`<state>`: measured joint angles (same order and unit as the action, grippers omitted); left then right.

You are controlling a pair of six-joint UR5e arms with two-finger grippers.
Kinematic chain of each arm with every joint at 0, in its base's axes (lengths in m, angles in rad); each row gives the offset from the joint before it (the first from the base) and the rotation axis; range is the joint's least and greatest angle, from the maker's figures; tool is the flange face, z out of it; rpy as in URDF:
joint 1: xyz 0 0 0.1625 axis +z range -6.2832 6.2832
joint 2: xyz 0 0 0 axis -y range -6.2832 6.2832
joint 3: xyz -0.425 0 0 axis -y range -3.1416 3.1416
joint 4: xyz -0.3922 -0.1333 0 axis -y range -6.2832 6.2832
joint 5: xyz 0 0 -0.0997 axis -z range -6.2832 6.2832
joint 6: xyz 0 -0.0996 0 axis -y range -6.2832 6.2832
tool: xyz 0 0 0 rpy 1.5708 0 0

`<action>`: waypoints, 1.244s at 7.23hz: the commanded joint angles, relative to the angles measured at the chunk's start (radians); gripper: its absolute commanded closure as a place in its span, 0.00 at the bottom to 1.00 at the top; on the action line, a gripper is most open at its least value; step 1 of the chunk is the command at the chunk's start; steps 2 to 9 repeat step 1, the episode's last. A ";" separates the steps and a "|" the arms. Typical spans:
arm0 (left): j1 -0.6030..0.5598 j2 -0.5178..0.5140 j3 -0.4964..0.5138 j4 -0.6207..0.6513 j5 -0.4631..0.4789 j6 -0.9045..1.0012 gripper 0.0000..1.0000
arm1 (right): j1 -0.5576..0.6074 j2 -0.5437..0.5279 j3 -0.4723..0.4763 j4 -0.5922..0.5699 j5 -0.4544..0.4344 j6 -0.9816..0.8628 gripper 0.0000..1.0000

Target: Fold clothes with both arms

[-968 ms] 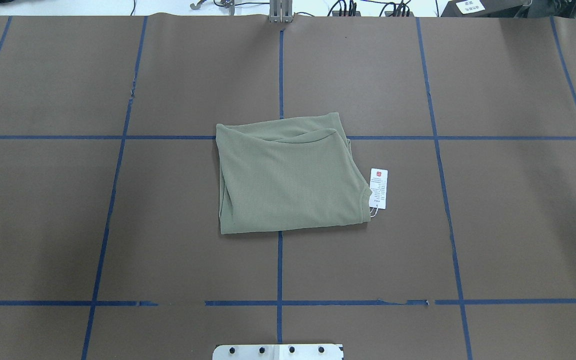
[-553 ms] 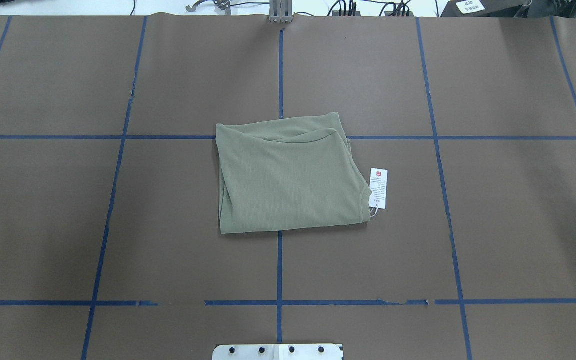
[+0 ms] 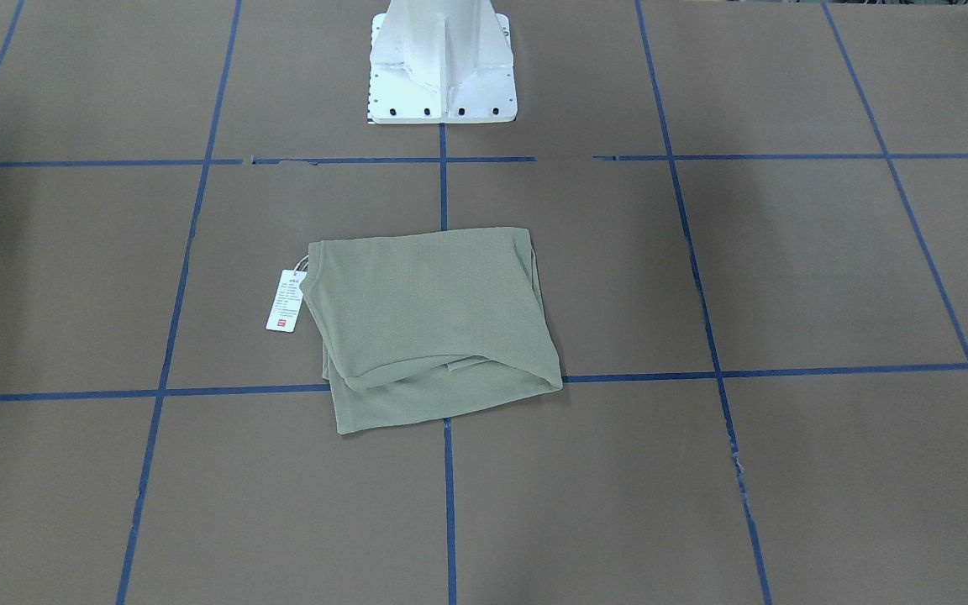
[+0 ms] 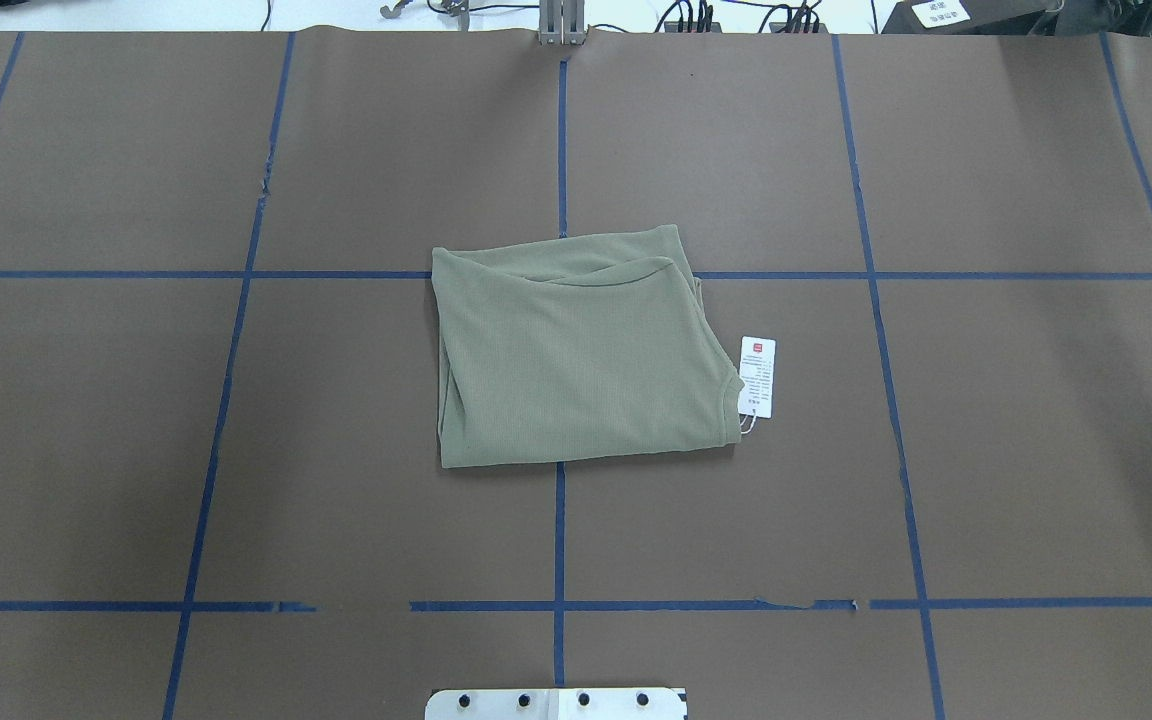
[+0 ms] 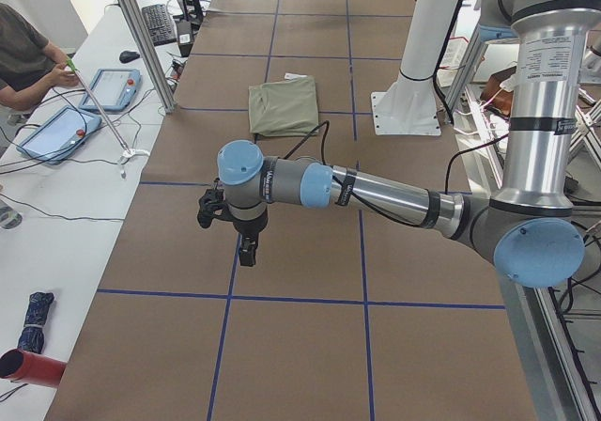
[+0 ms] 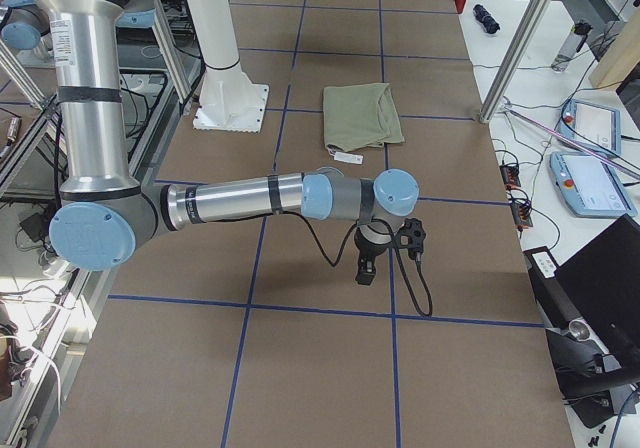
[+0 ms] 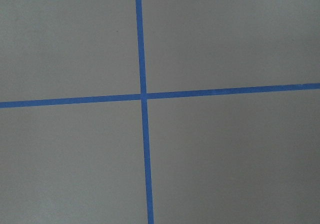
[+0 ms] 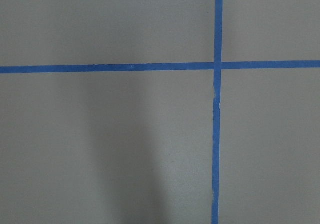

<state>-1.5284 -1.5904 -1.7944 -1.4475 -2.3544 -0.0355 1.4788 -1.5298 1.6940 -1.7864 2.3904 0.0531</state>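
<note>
Green shirt [image 4: 576, 350] lies folded in a rough square mid-table [image 4: 1036, 450], over a crossing of blue tape lines [image 4: 560, 530] — white tag [image 4: 757, 376] sticks out flat at the edge on the robot's right. Left gripper [image 5: 247, 250] and right gripper [image 6: 366, 268] hang over bare table, well apart from the shirt — can't tell if fingers are spread or pressed together.

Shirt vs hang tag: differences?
The shirt is sage green; the hang tag is white with a red mark. The shirt is a big folded stack; the hang tag a small flat card. The shirt overlaps the blue tape; the hang tag lies within one square. Both lie on the table, untouched.
</note>
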 commanded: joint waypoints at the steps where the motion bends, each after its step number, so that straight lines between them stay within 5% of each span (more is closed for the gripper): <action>1: 0.001 0.000 -0.019 0.001 -0.002 0.000 0.00 | 0.000 -0.003 0.003 0.001 0.000 0.001 0.00; 9: 0.001 0.000 -0.019 0.001 -0.002 0.000 0.00 | 0.000 -0.003 0.003 0.001 0.000 0.001 0.00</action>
